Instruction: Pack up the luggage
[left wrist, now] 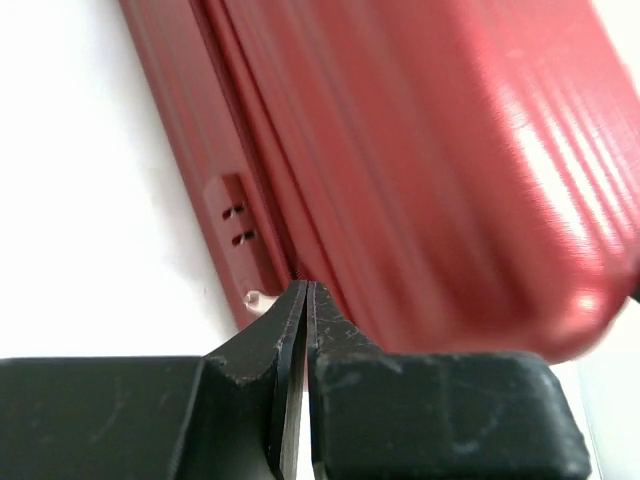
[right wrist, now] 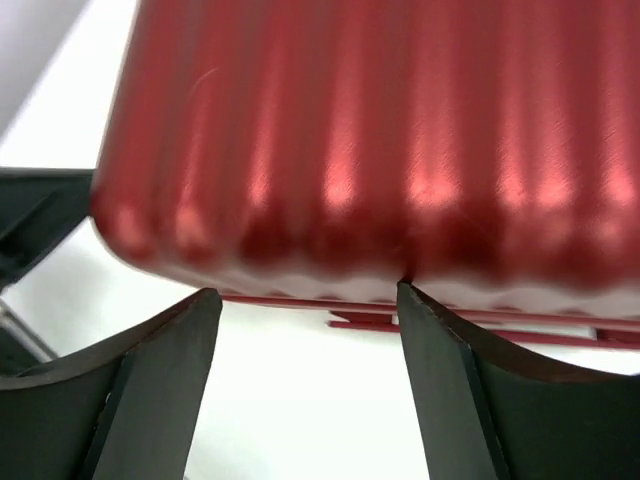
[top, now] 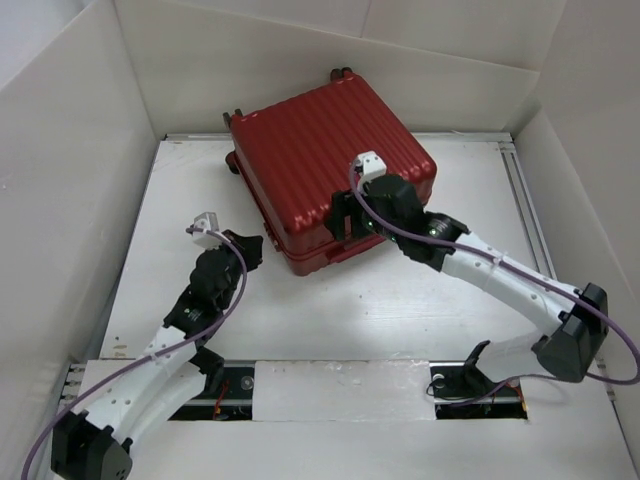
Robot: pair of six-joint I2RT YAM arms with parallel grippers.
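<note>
Luggage [top: 330, 170] closed on tabletop [top: 400, 320]; left pincer [left wrist: 305, 288], pressed together, points at its seam; right pincer [right wrist: 308, 293], spread, fronts the lid edge, probably to open it.

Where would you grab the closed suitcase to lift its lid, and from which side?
The suitcase lies flat, closed, and its ribbed top is too broad to pinch. So probably the upper shell's rim just above the seam on the near side, coming in low from the arms' side; the right gripper stands open at that rim.

High overhead view, wrist cameras near luggage [top: 320, 160]
</note>
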